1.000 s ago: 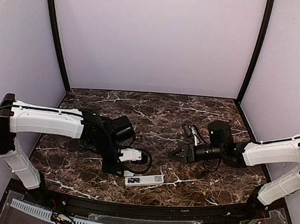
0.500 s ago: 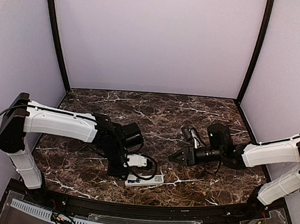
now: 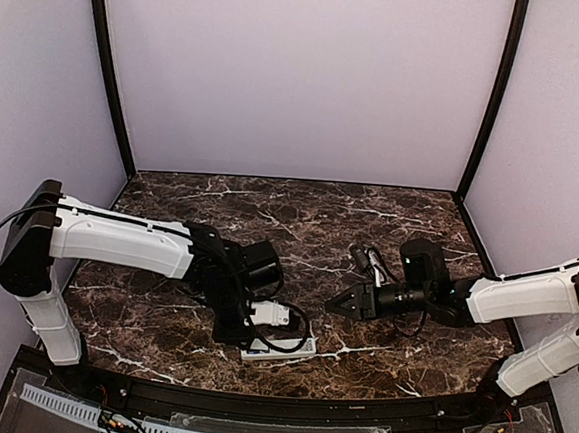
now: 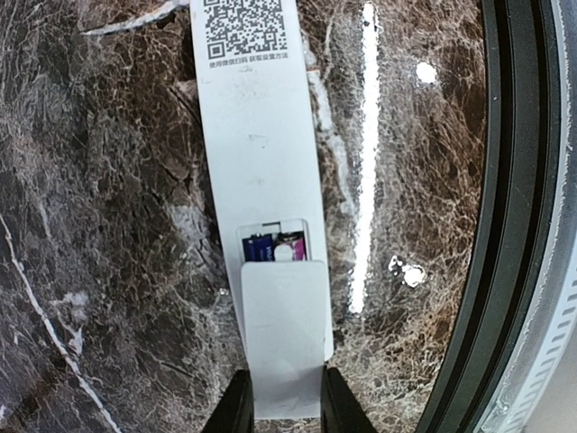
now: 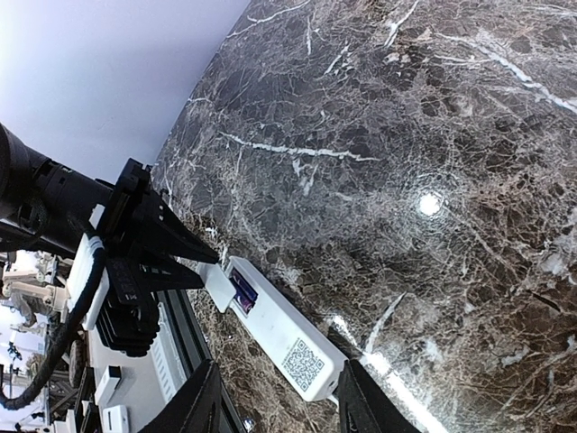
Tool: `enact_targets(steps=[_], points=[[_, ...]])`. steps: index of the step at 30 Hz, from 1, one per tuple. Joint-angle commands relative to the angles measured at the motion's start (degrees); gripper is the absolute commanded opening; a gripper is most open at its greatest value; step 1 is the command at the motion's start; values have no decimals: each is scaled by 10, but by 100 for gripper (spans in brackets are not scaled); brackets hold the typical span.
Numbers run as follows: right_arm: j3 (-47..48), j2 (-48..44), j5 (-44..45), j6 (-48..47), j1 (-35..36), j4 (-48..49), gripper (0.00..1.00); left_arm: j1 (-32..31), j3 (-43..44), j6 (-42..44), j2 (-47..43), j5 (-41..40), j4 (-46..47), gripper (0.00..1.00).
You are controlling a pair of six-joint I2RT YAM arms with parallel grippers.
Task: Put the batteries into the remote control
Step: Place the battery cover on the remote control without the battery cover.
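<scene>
White remote control (image 3: 281,347) along near edge of marble table (image 3: 319,229)

Left arm (image 3: 117,243) reaches low, jaws pinching the cover plate (image 4: 284,334); right arm (image 3: 524,295) hovers, jaws parted.

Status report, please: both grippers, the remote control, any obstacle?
Fingers of left gripper shut on cover plate, half over the recess. Fingers of right gripper open, empty. batteries sit in remote control, back up. Nothing in the way.
</scene>
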Motion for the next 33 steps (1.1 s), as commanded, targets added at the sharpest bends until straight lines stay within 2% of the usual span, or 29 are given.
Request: enact_targets(steps=[1,33], points=[[-5,-2,19,-4,-1,-4,44,-7,17,-1,12,-11,-9,22],[-16,-12,21,-5,-9,-6,44,-10,24,-20,35,-11,-14,26]])
